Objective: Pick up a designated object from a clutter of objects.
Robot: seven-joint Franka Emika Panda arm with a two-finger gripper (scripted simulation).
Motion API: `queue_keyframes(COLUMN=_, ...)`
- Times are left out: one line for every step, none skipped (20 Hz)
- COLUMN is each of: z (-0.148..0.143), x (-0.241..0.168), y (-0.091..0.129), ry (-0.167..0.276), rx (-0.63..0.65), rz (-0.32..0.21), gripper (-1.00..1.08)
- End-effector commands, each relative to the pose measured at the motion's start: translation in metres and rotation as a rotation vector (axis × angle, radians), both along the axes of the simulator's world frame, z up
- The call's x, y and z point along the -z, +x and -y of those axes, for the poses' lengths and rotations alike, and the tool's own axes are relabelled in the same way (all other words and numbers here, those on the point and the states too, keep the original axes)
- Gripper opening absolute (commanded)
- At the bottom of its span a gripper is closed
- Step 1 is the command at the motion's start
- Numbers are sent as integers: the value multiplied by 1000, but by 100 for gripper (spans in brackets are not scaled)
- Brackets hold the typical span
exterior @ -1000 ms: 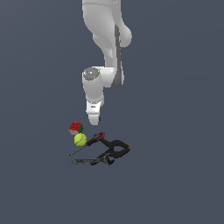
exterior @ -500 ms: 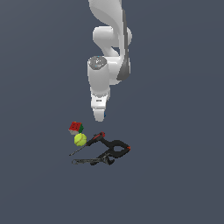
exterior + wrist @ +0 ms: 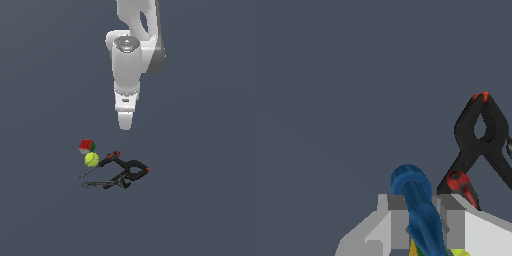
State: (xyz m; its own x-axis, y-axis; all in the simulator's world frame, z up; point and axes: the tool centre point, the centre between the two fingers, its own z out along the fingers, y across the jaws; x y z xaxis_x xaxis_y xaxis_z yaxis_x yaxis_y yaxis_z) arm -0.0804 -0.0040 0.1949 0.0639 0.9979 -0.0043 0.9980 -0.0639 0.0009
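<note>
In the wrist view a bright-blue piece, elongated with a rounded end, sits clamped between my gripper's two grey fingers. In the exterior view the gripper hangs well above the clutter, and the blue piece is hidden there. Below lie the red-and-green cube, the yellow-green ball, the black clamp with red tips and thin dark tools. The clamp also shows in the wrist view, apart from the fingers.
The clutter rests on a plain dark grey floor. The white arm comes down from the top of the exterior view.
The gripper has moved to the exterior view's right and a little upward, away from the cube and ball. The clutter on the floor has not shifted.
</note>
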Motion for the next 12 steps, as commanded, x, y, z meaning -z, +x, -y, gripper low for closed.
queue_keyframes(z=-13, x=-22, y=4, ry=0, rx=0, rz=-1, gripper=-100)
queue_keyframes(z=-19, x=-31, y=6, ry=0, rx=0, rz=-1, gripper=-100)
queue_keyframes(z=-24, x=-40, y=8, ry=0, rx=0, rz=-1, gripper=-100)
queue_keyframes(z=-29, x=-49, y=10, ry=0, rx=0, rz=-1, gripper=-100)
queue_keyframes(z=-35, x=-58, y=12, ry=0, rx=0, rz=-1, gripper=-100)
queue_keyframes(z=-40, x=-67, y=14, ry=0, rx=0, rz=-1, gripper=-100)
queue_keyframes(z=-46, x=-76, y=17, ry=0, rx=0, rz=-1, gripper=-100)
queue_keyframes(z=-51, x=-85, y=19, ry=1, rx=0, rz=-1, gripper=-100)
queue_keyframes(z=-57, x=-95, y=21, ry=1, rx=0, rz=-1, gripper=-100)
queue_keyframes(z=-63, x=-104, y=23, ry=1, rx=-1, rz=-1, gripper=-100)
queue_keyframes(z=-68, x=-113, y=26, ry=1, rx=-1, rz=-1, gripper=-100)
queue_keyframes(z=-74, x=-123, y=28, ry=2, rx=-1, rz=-1, gripper=-100)
